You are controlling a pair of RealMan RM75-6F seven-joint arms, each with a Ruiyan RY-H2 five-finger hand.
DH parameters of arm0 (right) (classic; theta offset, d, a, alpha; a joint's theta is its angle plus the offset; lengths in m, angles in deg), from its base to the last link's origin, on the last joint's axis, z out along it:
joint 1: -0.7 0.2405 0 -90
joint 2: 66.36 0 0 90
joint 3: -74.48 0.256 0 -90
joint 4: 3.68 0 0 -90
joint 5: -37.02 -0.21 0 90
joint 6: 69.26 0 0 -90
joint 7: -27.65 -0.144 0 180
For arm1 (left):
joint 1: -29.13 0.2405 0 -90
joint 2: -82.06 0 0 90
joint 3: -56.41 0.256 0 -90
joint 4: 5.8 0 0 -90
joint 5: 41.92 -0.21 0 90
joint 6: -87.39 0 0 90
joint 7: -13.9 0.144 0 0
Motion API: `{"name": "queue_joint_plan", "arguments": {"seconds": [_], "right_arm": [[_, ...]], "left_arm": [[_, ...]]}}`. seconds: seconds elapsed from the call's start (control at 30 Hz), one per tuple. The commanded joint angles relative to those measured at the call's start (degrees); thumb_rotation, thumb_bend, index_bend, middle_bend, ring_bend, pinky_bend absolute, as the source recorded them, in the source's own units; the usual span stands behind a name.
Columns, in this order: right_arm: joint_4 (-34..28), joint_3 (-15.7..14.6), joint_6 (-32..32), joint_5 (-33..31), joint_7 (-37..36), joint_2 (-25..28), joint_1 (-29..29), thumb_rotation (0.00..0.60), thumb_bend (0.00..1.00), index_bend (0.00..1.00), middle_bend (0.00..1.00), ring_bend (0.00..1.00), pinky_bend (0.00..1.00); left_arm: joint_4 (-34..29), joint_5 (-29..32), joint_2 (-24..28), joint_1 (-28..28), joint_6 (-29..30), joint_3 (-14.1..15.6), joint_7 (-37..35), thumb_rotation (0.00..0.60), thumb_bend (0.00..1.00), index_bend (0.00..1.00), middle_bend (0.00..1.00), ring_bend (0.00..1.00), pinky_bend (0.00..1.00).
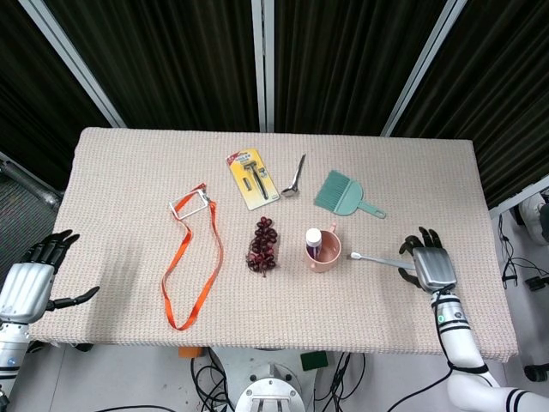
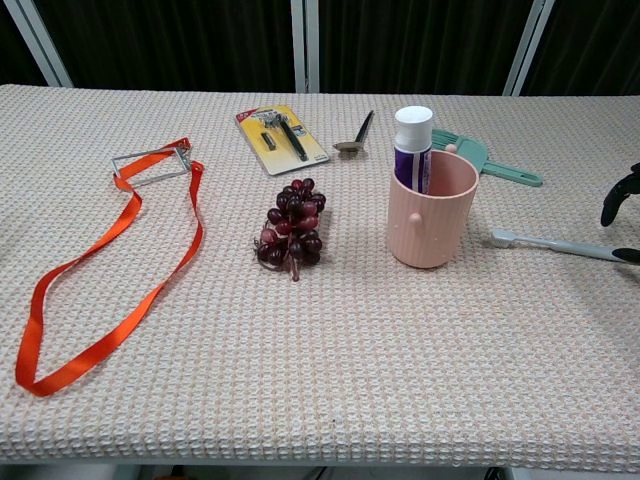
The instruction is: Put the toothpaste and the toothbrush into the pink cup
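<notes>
The right hand [image 1: 431, 264] sits low over the right end of the table, back upward, dark fingers [image 1: 418, 245] spread apart and pointing toward the far side, holding nothing; its fingertips lie at the handle end of the toothbrush [image 1: 376, 258], though whether they touch it cannot be told. In the chest view only a few of its dark fingers [image 2: 618, 197] show at the right border. The toothbrush lies flat, its head pointing away from this hand toward the pink cup [image 1: 323, 250], which stands upright just past the bristle end. The toothpaste [image 2: 412, 148] stands in the cup, white cap up. Beyond the hand, toward the far edge, lies a green brush [image 1: 345, 194]. The left hand [image 1: 27, 284] hangs off the table's left edge, fingers apart and holding nothing, well apart from everything. Between the two hands lie grapes [image 1: 263, 245], an orange ribbon [image 1: 190, 268], a yellow card pack [image 1: 253, 178] and a spoon [image 1: 295, 178]. The table [image 1: 129, 172] wears a beige woven cloth, with bare stretches along its near edge; dark curtains [image 1: 171, 51] hang behind.
</notes>
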Motion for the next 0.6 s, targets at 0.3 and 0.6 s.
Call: {"name": "queue_joint_plan", "arguments": {"seconds": [0.3, 0.6], "right_arm": [[1.4, 0.6, -1.8, -0.6, 1.8, -2.8, 1.8, 0.6, 0.74, 0.49, 0.25, 0.0, 0.0], [1.6, 0.5, -2.4, -1.3, 2.9, -3.6, 2.1, 0.6, 0.74, 0.49, 0.25, 0.0, 0.0]], "left_arm": [[-0.1, 0.2, 0.1, -0.2, -0.1, -0.2, 0.1, 0.268, 0.08, 0.12, 0.09, 0.1, 0.21], [0.4, 0.3, -0.1, -0.2, -0.3, 0.0, -0.3, 0.266, 0.08, 0.12, 0.09, 0.1, 0.21]]}}
